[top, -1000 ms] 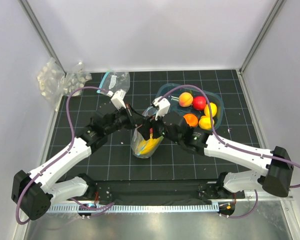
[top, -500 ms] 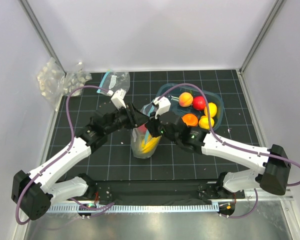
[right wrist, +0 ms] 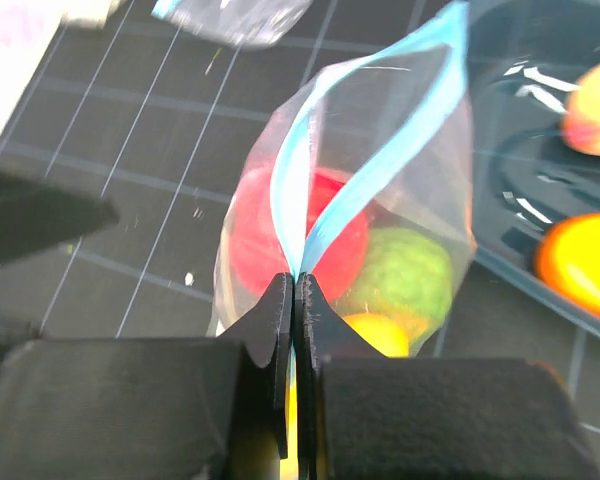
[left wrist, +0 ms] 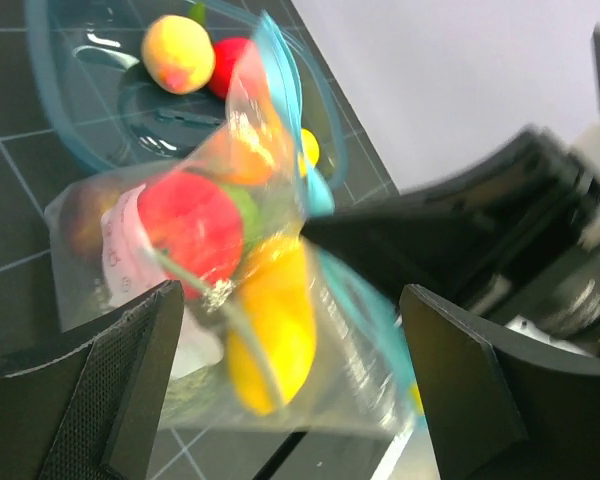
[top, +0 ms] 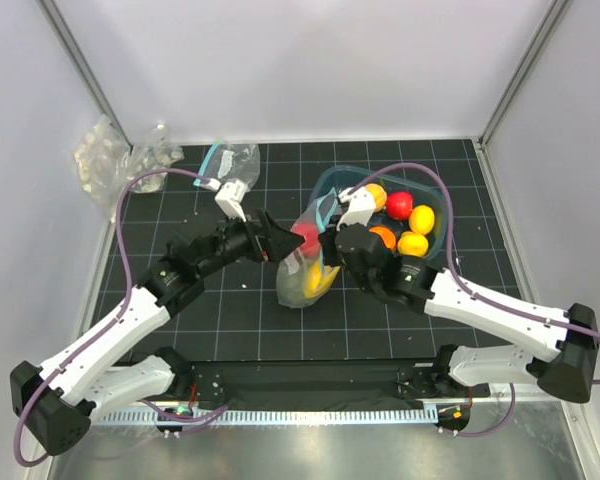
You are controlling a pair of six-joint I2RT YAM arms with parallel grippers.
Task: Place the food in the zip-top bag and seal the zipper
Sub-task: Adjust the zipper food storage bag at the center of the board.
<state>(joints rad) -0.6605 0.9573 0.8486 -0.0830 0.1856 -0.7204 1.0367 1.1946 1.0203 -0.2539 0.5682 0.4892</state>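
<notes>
Right gripper fingers clamped together on the zipper; its strips part beyond the pinch. Left gripper fingers spread wide, holding nothing, just beside the bag. Bag on the mat holds a red ball, green ball and banana, next to a bowl of fruit

Middle's pretty cramped: the zip-top bag sits between the left gripper, jaws spread wide, and the right gripper, pinched on the zipper. The fruit tray sits just behind-right of it. Both arms slant in from the near corners. Bare mat in front is passable, back-right too; a spare bag lies back-left.
</notes>
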